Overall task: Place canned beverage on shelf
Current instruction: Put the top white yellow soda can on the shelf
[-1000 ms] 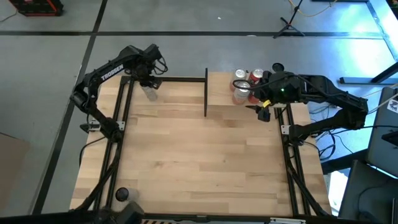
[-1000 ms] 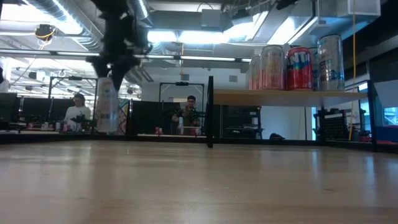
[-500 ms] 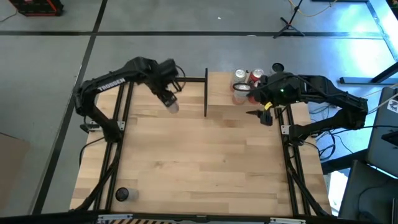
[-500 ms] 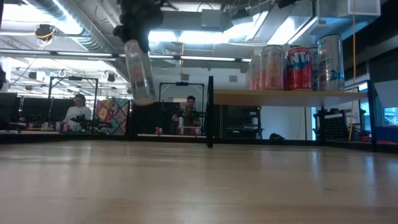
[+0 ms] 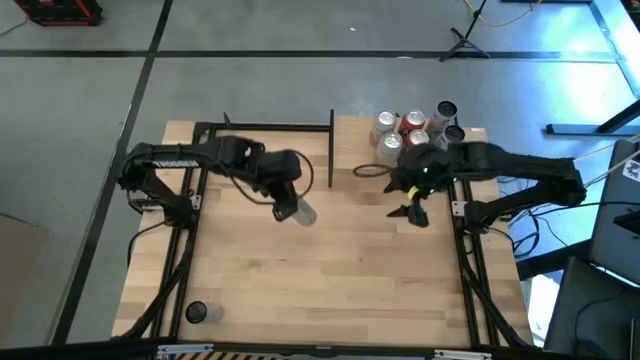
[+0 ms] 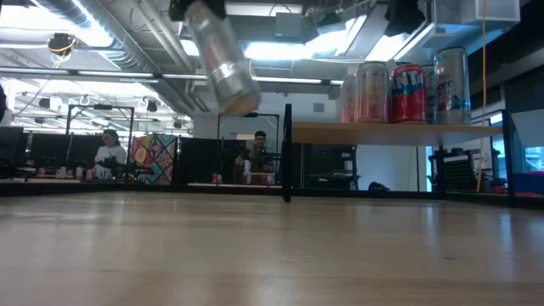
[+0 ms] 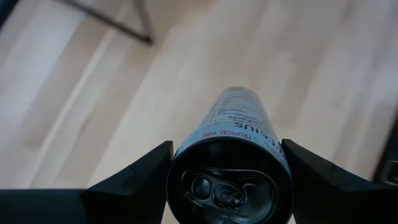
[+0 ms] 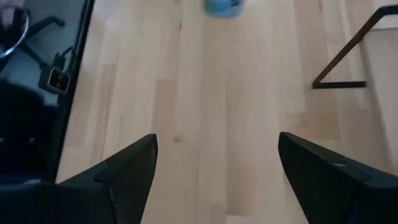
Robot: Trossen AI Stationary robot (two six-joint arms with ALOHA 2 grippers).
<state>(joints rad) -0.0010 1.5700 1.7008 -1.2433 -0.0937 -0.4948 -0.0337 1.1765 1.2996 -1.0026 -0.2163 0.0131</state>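
Left claw [image 5: 293, 207] clamped on a slim silver beverage can [image 5: 300, 211], held tilted in the air over the middle of the light-wood surface [image 5: 330, 270], left of the shelf. In the low view the can [image 6: 223, 61] hangs high, leaning, well clear of the surface. Left wrist view: the can's pull-tab end [image 7: 229, 186] sits between both fingers [image 7: 134, 177].

Right claw [image 5: 412, 213] apart, holding nothing, over the surface just near of the shelf's front edge.

Small rectangular light-wood shelf on black metal posts [image 5: 350, 150] stands at the far right of the surface. On it: a cluster of cans, one of them a red can [image 6: 409, 93] with pale cans either side. A dark cable loop on the right arm hangs in the air.

Small dark round object [image 5: 196, 313] at the near left corner.
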